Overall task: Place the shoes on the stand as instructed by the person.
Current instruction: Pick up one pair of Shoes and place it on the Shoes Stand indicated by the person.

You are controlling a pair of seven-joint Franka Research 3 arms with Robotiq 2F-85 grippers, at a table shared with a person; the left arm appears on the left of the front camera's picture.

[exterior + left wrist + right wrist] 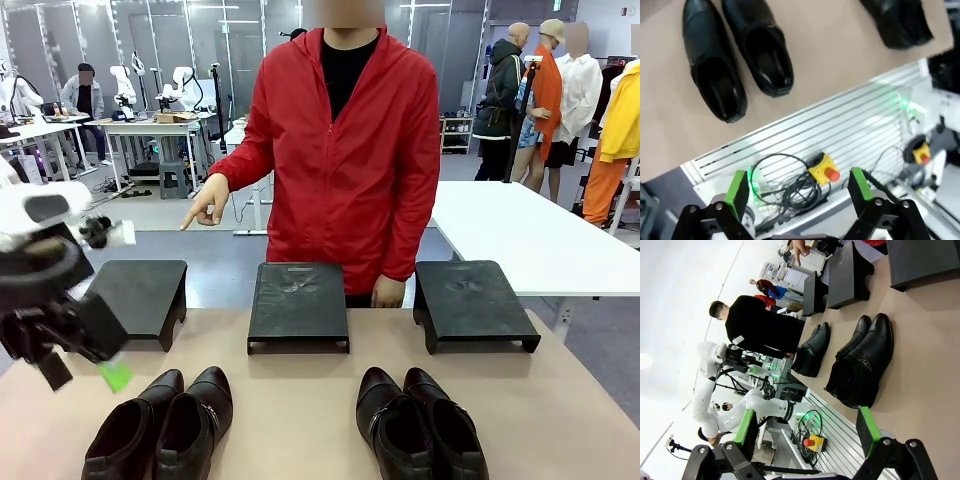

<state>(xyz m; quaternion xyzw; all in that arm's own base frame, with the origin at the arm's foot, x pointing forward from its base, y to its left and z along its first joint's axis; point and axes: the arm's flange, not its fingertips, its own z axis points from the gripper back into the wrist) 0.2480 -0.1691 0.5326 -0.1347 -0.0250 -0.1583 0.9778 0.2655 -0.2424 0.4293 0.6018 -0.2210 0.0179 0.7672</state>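
Note:
Two pairs of glossy black shoes lie at the near side of the tan table, the left pair and the right pair. Three black stands sit beyond them: left, middle, right. The person in a red jacket points a finger down toward the left stand. My left gripper hovers open above the table's left edge, near the left pair; its green pads stand wide apart. My right gripper is open too, back from the right pair.
The table's near edge has an aluminium rail with cables and a yellow emergency-stop button. The person's other hand rests at the far edge between the middle and right stands. A white table stands behind on the right.

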